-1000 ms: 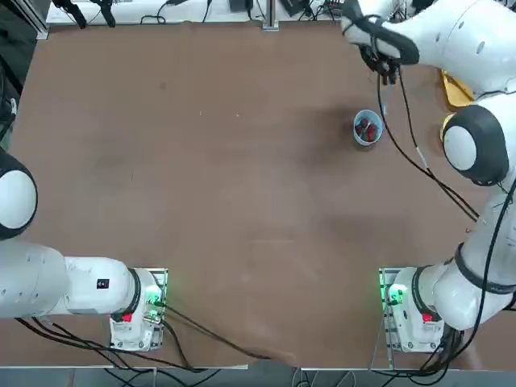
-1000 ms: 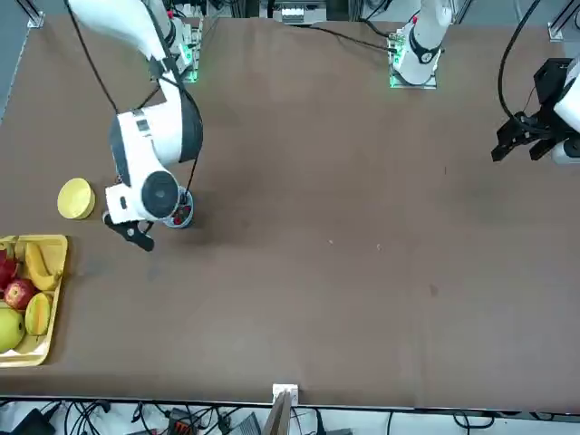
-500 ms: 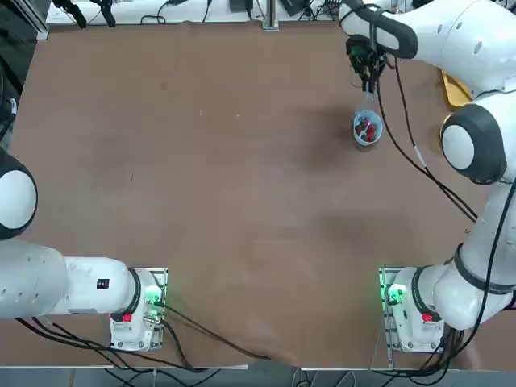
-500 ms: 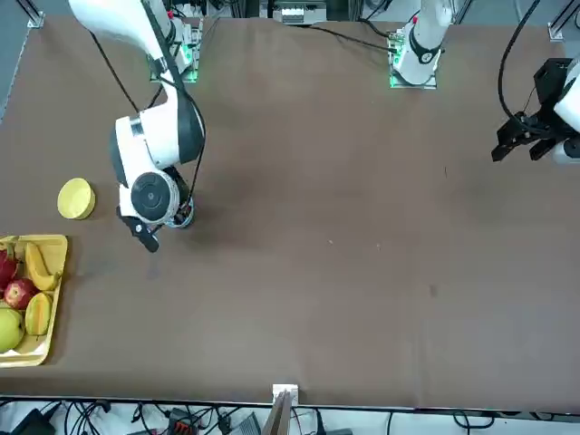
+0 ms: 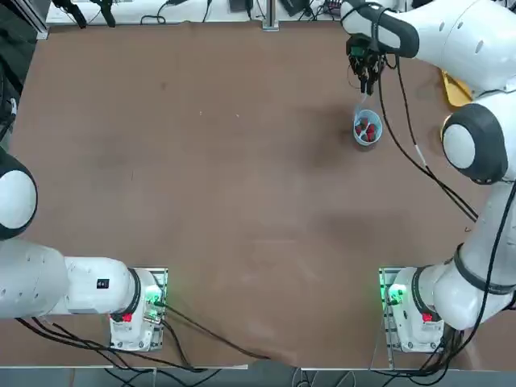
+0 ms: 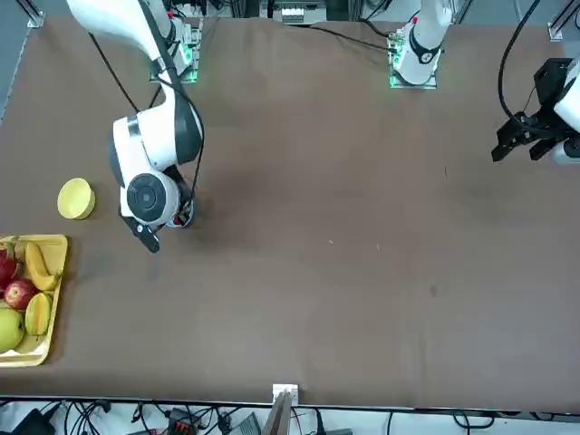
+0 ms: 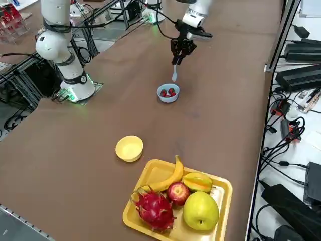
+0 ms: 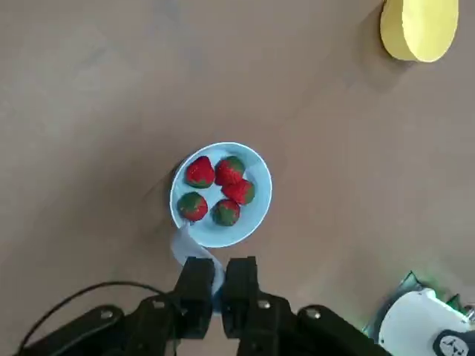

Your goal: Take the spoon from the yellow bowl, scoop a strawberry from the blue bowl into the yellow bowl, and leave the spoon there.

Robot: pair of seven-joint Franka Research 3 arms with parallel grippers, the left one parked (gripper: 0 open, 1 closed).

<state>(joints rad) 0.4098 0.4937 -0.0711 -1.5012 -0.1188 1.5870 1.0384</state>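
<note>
The blue bowl holds several strawberries and stands on the brown table, seen also as the blue bowl and the blue bowl. My right gripper is shut on the spoon, whose pale scoop end hangs just outside the bowl's rim. From the side, the right gripper hovers above the bowl's far side with the spoon pointing down. The yellow bowl sits empty and apart, nearer the fruit tray; the arm hides it in the top view.
A rectangular yellow tray with a banana, apple, dragon fruit and other fruit lies by the table's corner beyond the yellow bowl. The table edge with cables and black boxes runs along the far side.
My right gripper has swung leftward in the top view with the spoon, from beside the blue bowl to above its far rim, and has barely moved in the last half second.
</note>
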